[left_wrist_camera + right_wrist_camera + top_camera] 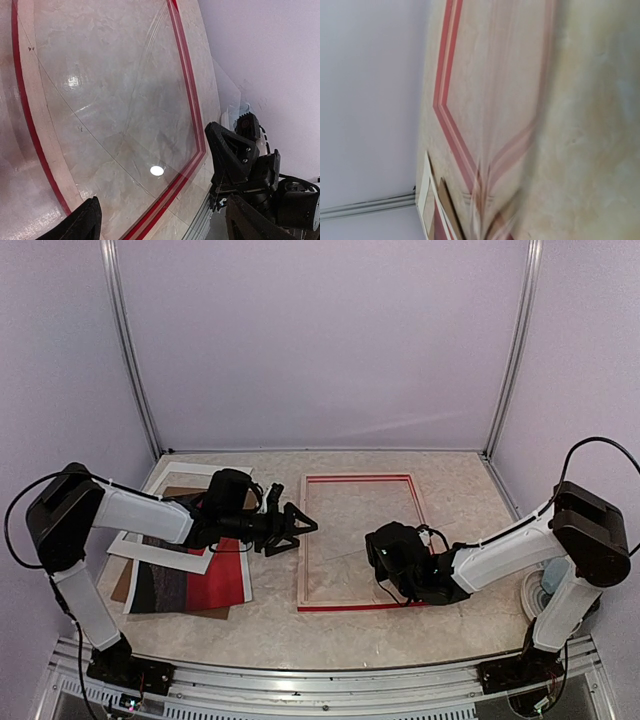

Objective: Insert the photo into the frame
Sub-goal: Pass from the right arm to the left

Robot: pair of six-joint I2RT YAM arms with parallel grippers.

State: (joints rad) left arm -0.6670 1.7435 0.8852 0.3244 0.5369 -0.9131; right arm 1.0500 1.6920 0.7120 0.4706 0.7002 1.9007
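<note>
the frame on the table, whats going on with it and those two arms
Two robot arms are working around the frame, which lies flat mid-table with no picture in it. The left gripper hangs open at the frame's left edge, holding nothing. The right gripper is shut over the frame's near right part. The photo lies off to the left, partly under a white mat.

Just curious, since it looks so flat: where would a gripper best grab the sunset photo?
Probably its near right corner, approached from the frame's side. The photo lies flat, the white mat covers its far part, so that corner lies bare.
</note>
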